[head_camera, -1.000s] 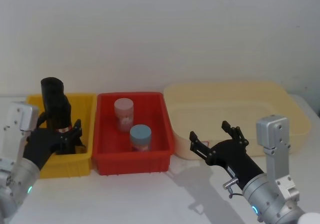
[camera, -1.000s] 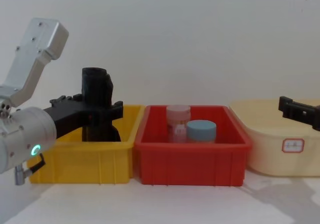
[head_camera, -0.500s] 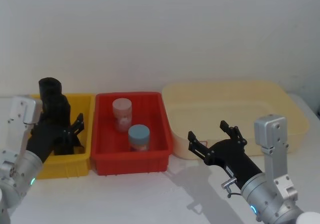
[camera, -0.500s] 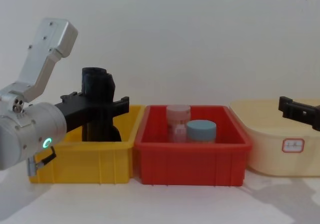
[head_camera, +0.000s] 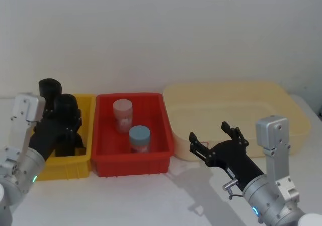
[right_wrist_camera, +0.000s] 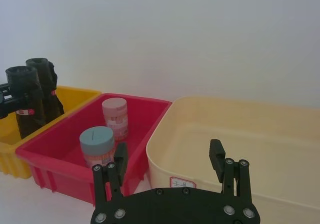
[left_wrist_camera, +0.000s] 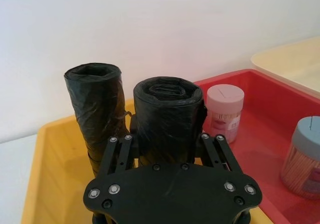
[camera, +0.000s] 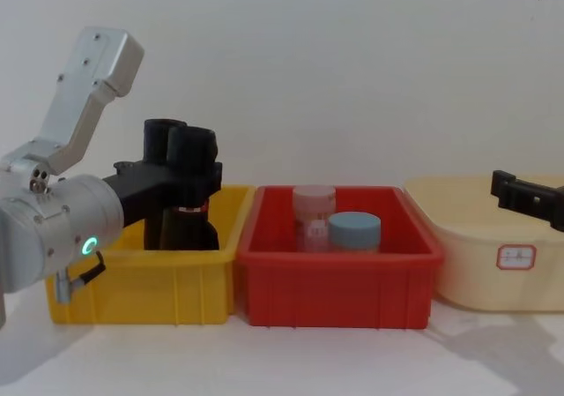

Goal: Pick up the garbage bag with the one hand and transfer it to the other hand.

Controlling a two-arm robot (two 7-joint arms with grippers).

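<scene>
1. The left end effector (left_wrist_camera: 165, 139) is clamped on the garbage bag (left_wrist_camera: 167, 107), with one finger against each side of the roll.
2. The garbage bag stands upright over the yellow bin (camera: 150, 281) at the left of the desk (head_camera: 151, 201). Its top is well above the bin's rim, and its red-and-white band (right_wrist_camera: 30, 112) shows low on the roll. Whether its base touches the bin floor cannot be told.
3. A black roll (left_wrist_camera: 94, 104) stands upright just beside it, on its far-left side, in the same bin.
4. The red bin (camera: 339, 281) in the middle holds a pink-lidded jar (head_camera: 123, 115) and a blue-lidded jar (head_camera: 140, 138).
5. The right end effector (head_camera: 210, 131) hovers with its fingers spread apart, empty. It is at the near side of the cream tub (head_camera: 241, 92) and well apart from the bag.
</scene>
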